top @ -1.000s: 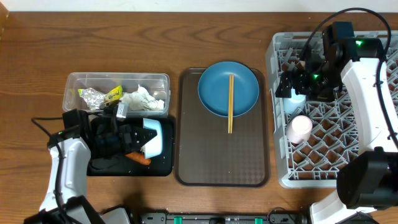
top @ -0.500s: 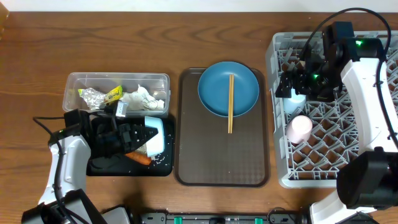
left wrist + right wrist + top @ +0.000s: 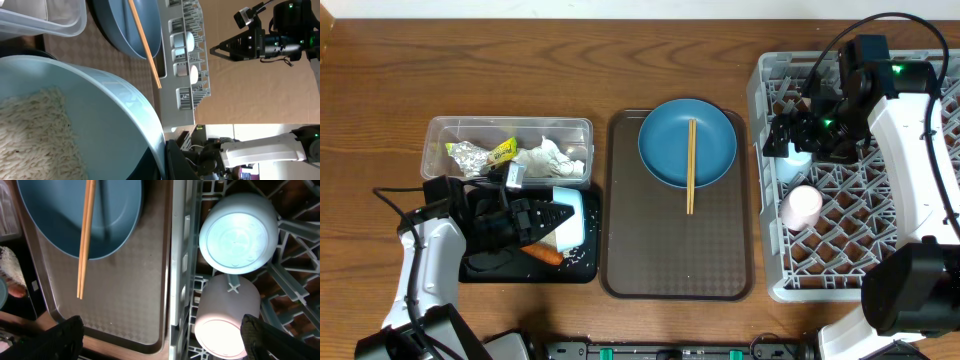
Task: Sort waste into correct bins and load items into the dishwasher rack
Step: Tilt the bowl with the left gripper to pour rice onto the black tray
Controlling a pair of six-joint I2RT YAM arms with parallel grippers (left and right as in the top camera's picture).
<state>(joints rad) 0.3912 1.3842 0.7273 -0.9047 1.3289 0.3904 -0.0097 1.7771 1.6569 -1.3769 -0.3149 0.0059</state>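
My left gripper is shut on the rim of the white bowl, holding it tipped on its side over the black tray. In the left wrist view the bowl fills the lower left of the frame with rice scraps inside. An orange carrot and a few rice scraps lie on the black tray. Tissues and a foil wrapper sit in the clear tub. The blue plate carries chopsticks. My right gripper stands open over the rack, above the light blue cup and pink cup.
The brown serving tray lies between the bins and the rack, with the plate at its far end. The cups stand upside down along the rack's left side. The right arm's body reaches across the rack.
The left gripper has tipped the bowl further and shifted it slightly. White rice scraps now lie on the black tray's near right corner. The right arm has not moved.
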